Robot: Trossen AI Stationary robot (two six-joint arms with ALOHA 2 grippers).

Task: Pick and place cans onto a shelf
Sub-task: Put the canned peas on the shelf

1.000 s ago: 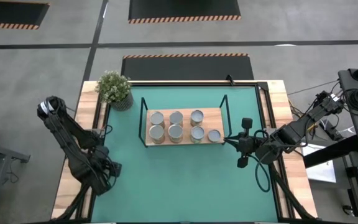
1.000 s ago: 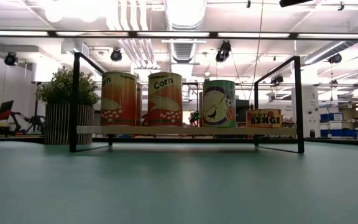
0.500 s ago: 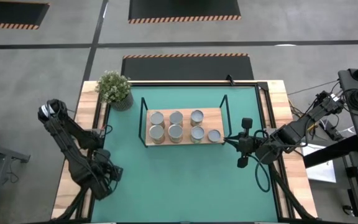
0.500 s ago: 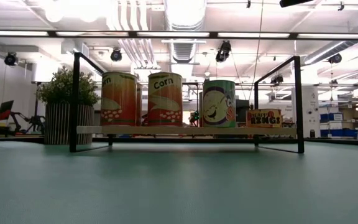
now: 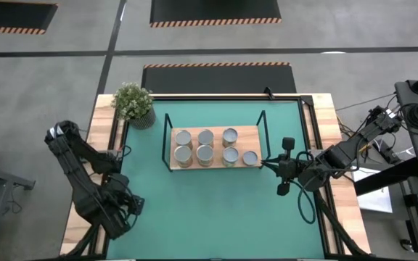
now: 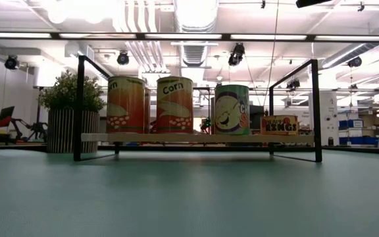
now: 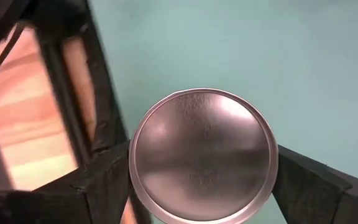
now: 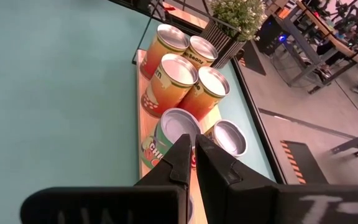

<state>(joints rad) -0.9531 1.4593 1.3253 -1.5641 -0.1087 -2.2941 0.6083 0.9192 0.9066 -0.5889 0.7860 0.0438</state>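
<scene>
My left gripper (image 7: 201, 186) sits at the near-left corner of the counter (image 5: 216, 210), fingers spread wide on either side of the last can (image 7: 201, 155). Seven cans stand on the shelf (image 5: 212, 165). Next, lift and carry it across. My right gripper (image 8: 194, 158), fingers shut and empty, waits beside the shelf.

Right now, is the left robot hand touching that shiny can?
Touching. In the left wrist view the left gripper has a dark finger pressed against each side of the can, with no gap showing.
</scene>
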